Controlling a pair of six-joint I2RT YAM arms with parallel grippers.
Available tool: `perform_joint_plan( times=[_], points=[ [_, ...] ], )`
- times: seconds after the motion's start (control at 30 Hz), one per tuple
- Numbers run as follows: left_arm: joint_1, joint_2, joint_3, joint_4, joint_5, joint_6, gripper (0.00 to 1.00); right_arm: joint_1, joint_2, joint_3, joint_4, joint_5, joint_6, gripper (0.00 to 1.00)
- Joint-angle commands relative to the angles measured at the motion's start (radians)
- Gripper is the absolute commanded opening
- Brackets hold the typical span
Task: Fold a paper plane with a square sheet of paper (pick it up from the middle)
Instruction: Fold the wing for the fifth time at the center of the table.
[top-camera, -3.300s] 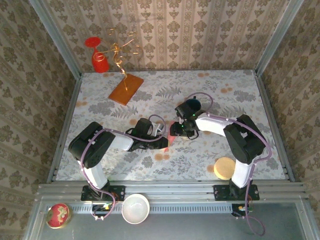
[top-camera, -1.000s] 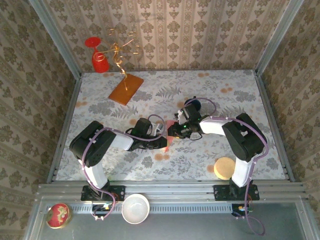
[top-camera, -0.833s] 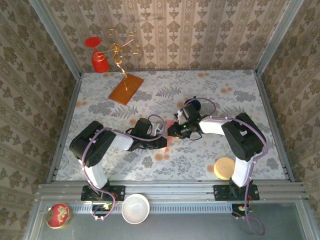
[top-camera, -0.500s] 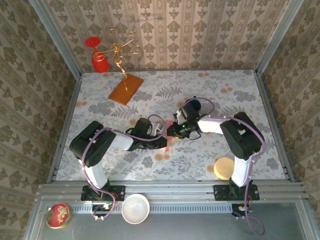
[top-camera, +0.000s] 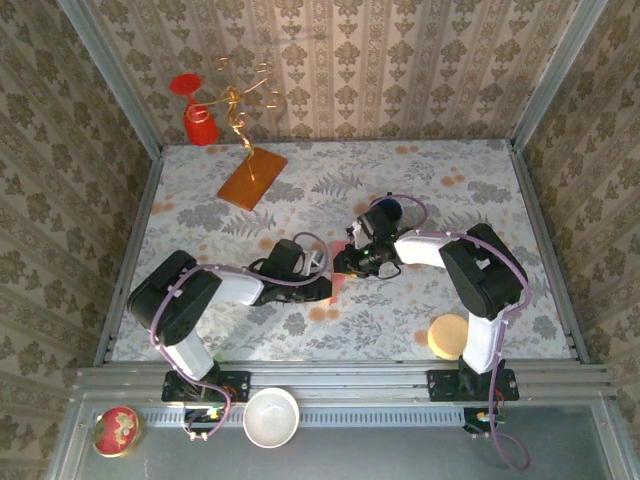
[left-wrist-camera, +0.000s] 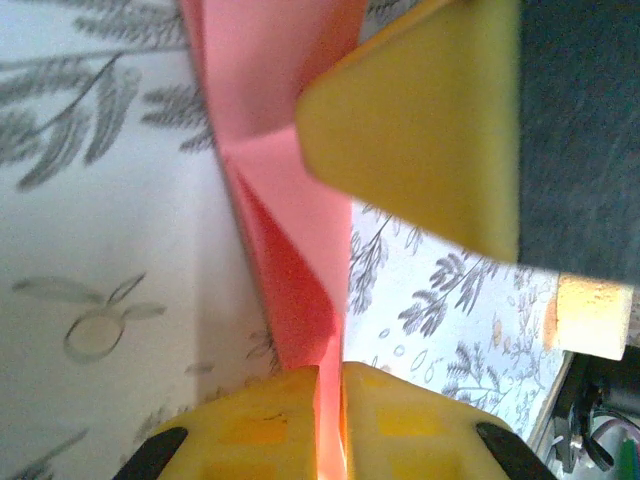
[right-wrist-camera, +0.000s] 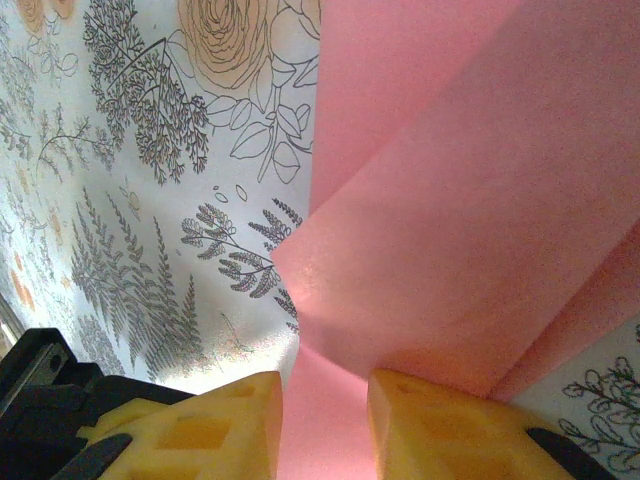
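The pink-red sheet of paper (top-camera: 341, 284) lies creased on the flowered table (top-camera: 420, 190) between both grippers, with folded flaps and a pointed corner (right-wrist-camera: 450, 200). My left gripper (top-camera: 328, 287) comes in from the left. Its yellow fingers (left-wrist-camera: 240, 430) stand nearly together with an edge of the paper (left-wrist-camera: 280, 150) in the slit between them (left-wrist-camera: 330, 400). My right gripper (top-camera: 346, 266) reaches in from the right, over the paper's far part. Its jaws (right-wrist-camera: 325, 420) stand apart with pink paper lying across the gap. One of its fingers (left-wrist-camera: 420, 120) rests against the paper.
An orange-brown board (top-camera: 252, 178) with gold wire (top-camera: 240, 100) sits at the back left, next to a red cup (top-camera: 198, 122). A beige disc (top-camera: 450, 335) lies at the front right. A white bowl (top-camera: 271, 416) and a red tin (top-camera: 117, 430) rest on the front rail.
The left arm's elbow has swung out to the left and lower. The left jaws have barely moved on the paper. The right gripper has crept slightly left along the paper.
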Motion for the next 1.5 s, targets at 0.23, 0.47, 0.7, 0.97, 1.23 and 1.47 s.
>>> perform_joint_plan(
  times=[0.23,0.47,0.7,0.97,1.23,1.47],
  points=[
    [-0.031,-0.028,-0.026,-0.110,-0.005,-0.065,0.13,0.004,0.035,0.008,-0.062,0.050,0.000,0.32],
    [-0.034,-0.044,-0.014,-0.097,0.004,-0.088,0.12,0.004,0.032,0.003,-0.063,0.053,0.002,0.32],
    [-0.031,-0.059,-0.005,-0.093,-0.002,-0.109,0.13,0.004,0.033,0.001,-0.063,0.059,0.007,0.32],
    [-0.045,-0.062,0.016,-0.154,0.002,-0.084,0.12,0.004,0.046,0.007,-0.080,0.066,0.013,0.30],
    [-0.027,-0.236,0.050,-0.291,-0.118,-0.028,0.16,0.004,0.040,0.005,-0.098,0.079,0.023,0.27],
    [-0.023,-0.159,0.122,-0.244,-0.098,-0.043,0.11,0.004,0.049,0.013,-0.108,0.082,0.040,0.21]
  ],
)
